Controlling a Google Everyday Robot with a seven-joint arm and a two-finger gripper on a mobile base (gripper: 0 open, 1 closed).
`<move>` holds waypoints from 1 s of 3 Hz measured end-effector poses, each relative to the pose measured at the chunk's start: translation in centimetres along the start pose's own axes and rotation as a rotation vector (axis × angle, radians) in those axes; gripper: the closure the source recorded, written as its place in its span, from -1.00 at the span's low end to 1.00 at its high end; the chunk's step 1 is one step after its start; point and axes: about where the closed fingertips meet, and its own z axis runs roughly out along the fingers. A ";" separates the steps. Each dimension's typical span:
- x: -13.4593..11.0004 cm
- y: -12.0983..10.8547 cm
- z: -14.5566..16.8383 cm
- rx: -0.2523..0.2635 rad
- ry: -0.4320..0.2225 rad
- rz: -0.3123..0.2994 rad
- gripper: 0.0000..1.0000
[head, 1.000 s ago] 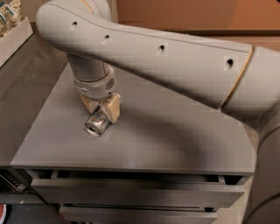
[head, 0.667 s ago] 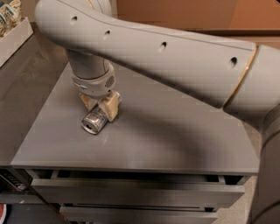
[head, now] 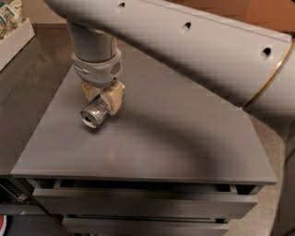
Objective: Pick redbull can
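Observation:
The redbull can (head: 93,114) lies sideways between my gripper's fingers, its shiny silver end facing the camera at the left of the grey cabinet top (head: 175,138). My gripper (head: 101,102) hangs from the big grey arm and is shut on the can with its tan fingers (head: 114,98) on either side. The can is held just above the surface. The can's body is mostly hidden by the fingers.
A white tray (head: 16,39) with packets stands at the far left on a darker counter. Drawers (head: 138,207) run under the cabinet's front edge. A brown box (head: 267,14) is at the back right. The arm covers the upper middle.
The gripper with the can has shifted a little to the left and lifted slightly; the arm has swung up with it.

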 end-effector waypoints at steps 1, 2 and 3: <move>1.3 -0.6 -2.9 0.060 -0.006 0.022 1.00; 3.2 -0.7 -6.4 0.135 -0.027 0.042 1.00; 3.2 -1.2 -6.5 0.155 -0.022 0.041 1.00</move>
